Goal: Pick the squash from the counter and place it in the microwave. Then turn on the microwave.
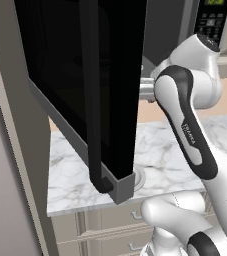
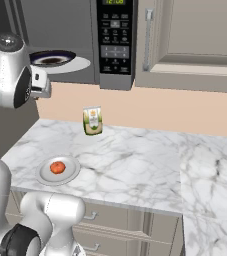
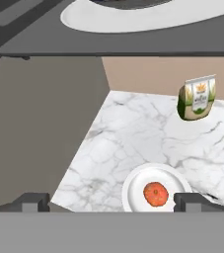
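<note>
Claw (image 3: 111,202) spread wide and empty, poised high above the squash (image 3: 155,194) on its plate (image 3: 133,188).

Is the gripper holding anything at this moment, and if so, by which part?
Nothing is held. The gripper is open, its fingertips wide apart in the air above the counter. The squash lies untouched on the white plate below.

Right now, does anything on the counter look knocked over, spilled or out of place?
Nothing stands out. The squash sits whole in the middle of the white plate near the counter front edge. The carton stands upright by the back wall. The microwave door hangs wide open, as loading needs. No spill shows.
</note>
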